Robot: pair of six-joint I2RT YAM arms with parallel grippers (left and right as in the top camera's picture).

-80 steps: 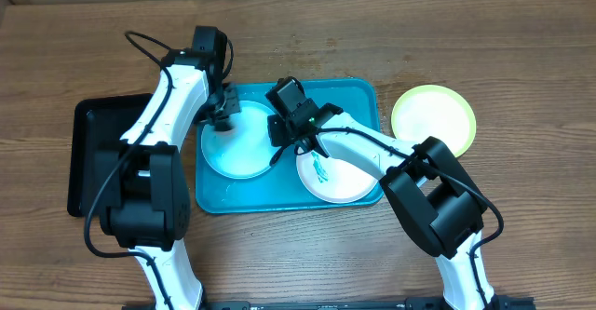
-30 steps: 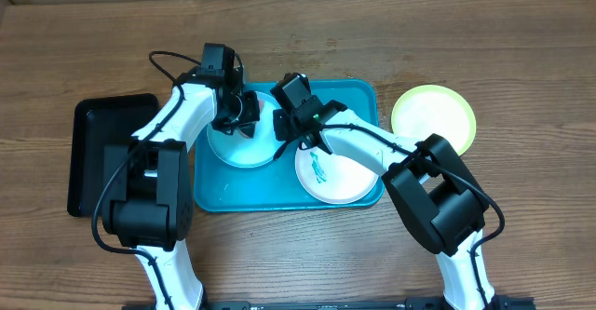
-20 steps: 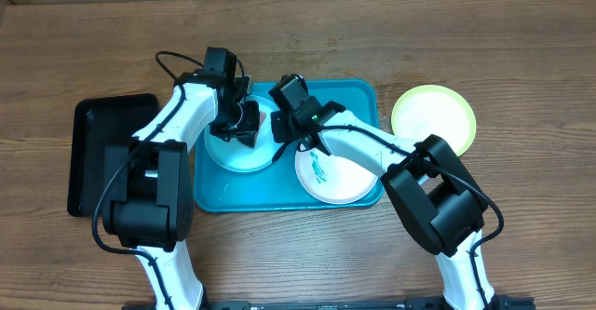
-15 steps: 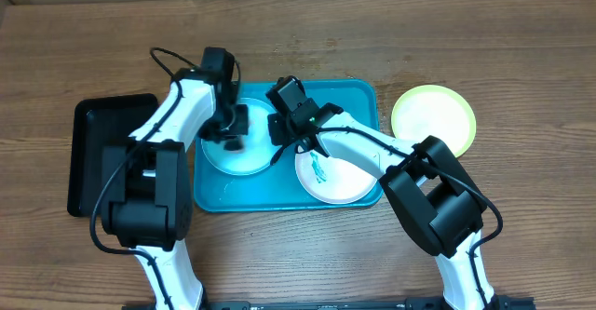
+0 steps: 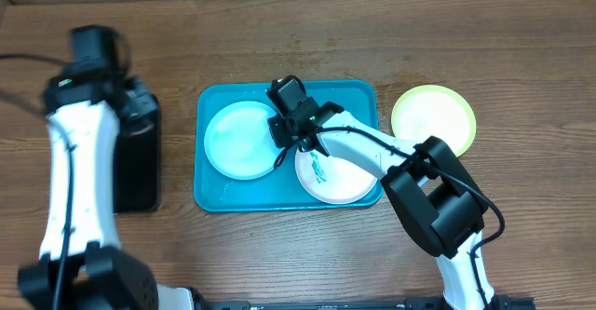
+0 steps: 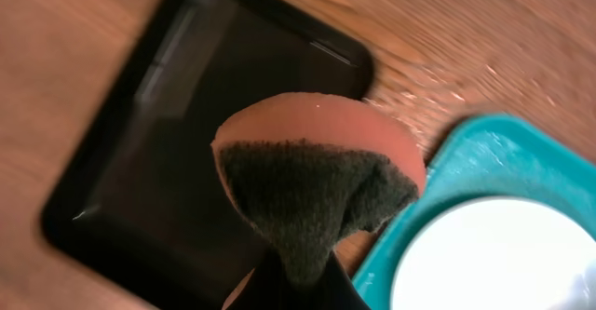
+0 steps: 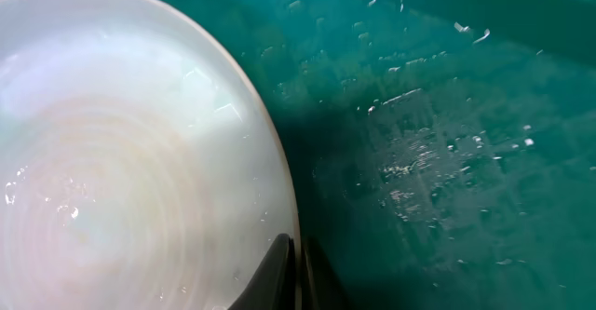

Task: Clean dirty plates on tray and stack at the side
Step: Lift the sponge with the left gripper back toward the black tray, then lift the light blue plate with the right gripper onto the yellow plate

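Observation:
The turquoise tray (image 5: 354, 96) holds the light blue plate (image 5: 240, 140) on its left and the white plate (image 5: 335, 172), with a green smear, on its right. The yellow-green plate (image 5: 433, 119) lies on the table to the right of the tray. My right gripper (image 5: 282, 148) is shut on the light blue plate's right rim; the right wrist view shows the jaws (image 7: 296, 263) pinching the rim of that plate (image 7: 121, 161). My left gripper (image 6: 298, 287) is shut on an orange sponge (image 6: 317, 170) with a dark scouring face. It hangs above the black tray (image 6: 186, 114).
The black tray (image 5: 140, 170) lies left of the turquoise tray, partly under my left arm (image 5: 74, 142). The turquoise tray's floor is wet (image 7: 447, 161). Its corner (image 6: 466, 152) and the light blue plate (image 6: 494, 254) show in the left wrist view. A wooden table surrounds everything.
My left arm has swung left off the light blue plate to above the black tray, with the sponge in it. My right gripper has stayed at the plate's rim.

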